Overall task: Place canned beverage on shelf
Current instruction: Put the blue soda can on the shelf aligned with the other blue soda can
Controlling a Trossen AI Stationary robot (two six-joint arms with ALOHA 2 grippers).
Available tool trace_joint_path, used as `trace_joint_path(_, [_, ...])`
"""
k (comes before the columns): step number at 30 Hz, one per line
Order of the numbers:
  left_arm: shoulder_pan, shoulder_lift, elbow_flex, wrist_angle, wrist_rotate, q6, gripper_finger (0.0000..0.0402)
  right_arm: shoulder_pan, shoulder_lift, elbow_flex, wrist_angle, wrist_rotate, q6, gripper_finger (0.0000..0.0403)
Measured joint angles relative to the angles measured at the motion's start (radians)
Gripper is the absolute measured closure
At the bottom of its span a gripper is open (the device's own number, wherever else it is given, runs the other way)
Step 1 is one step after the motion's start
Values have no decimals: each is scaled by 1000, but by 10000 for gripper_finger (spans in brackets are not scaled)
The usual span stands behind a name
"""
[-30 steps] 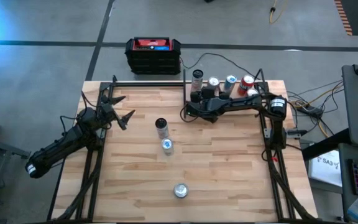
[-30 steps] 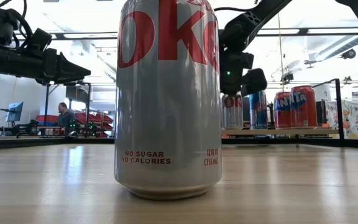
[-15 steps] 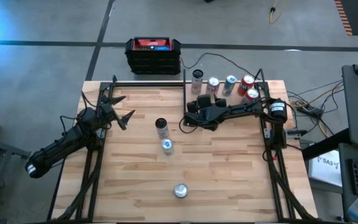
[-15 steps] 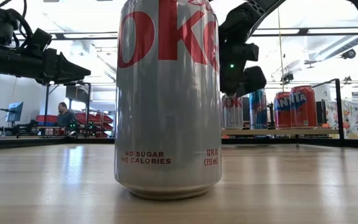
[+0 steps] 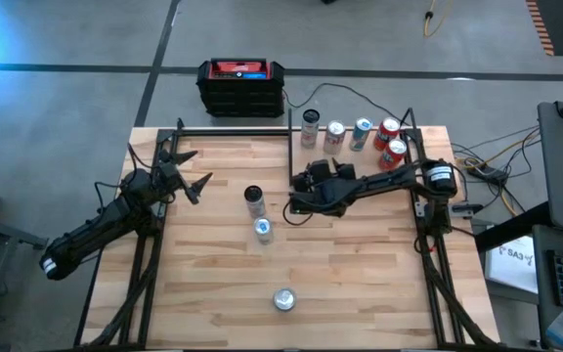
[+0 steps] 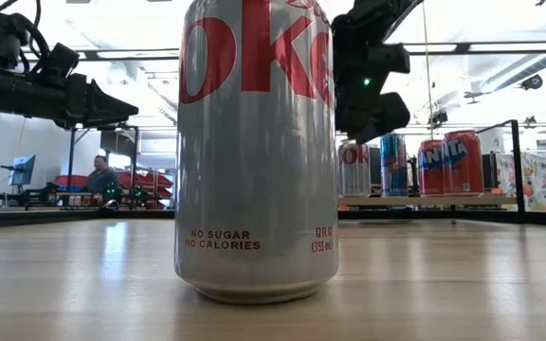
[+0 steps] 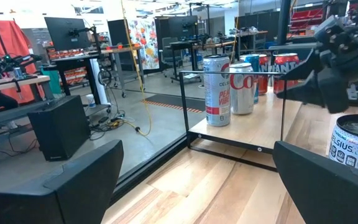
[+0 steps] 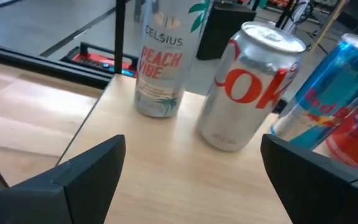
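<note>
Both fingers of the right gripper (image 5: 291, 197) stand wide apart with nothing between them — in its wrist view the two dark fingers (image 8: 86, 171) frame bare wood in front of a Celsius can (image 8: 165, 59) and a Diet Coke can (image 8: 249, 84), both upright on the shelf (image 5: 360, 154). The gripper sits just off the shelf's near-left corner, over the tabletop (image 5: 360, 284). Four cans stand in a row along the shelf's far edge, with a fifth, red one in front of the rightmost. Off the shelf, three cans wait on the tabletop: a dark-topped can (image 5: 253, 199) just left of the right gripper, a blue-topped one (image 5: 263, 230) touching or nearly touching it on the near side, and a silver Diet Coke can (image 5: 283, 299) well away toward the front edge. The left gripper (image 5: 192, 174) — fingers also spread wide, empty — hovers far left of the shelf.
</note>
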Motion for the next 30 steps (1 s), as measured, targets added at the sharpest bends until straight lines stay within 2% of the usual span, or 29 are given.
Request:
trace_joint_path(4, [0,0,0,0,0,0,3,2,-50,0,-73,-66,2,42])
trace_joint_path(11, [0,0,0,0,0,0,3,-14,-190,0,-246,-391,63,46])
trace_joint_path(16, [0,0,0,0,0,0,3,-17,-319,0,-332,-545,67,56])
trace_joint_path(24, [0,0,0,1,0,0,3,-29,-465,0,-359,-674,148,61])
trace_joint_path(30, [0,0,0,1,0,0,3,-32,-498,0,-305,-688,319,61])
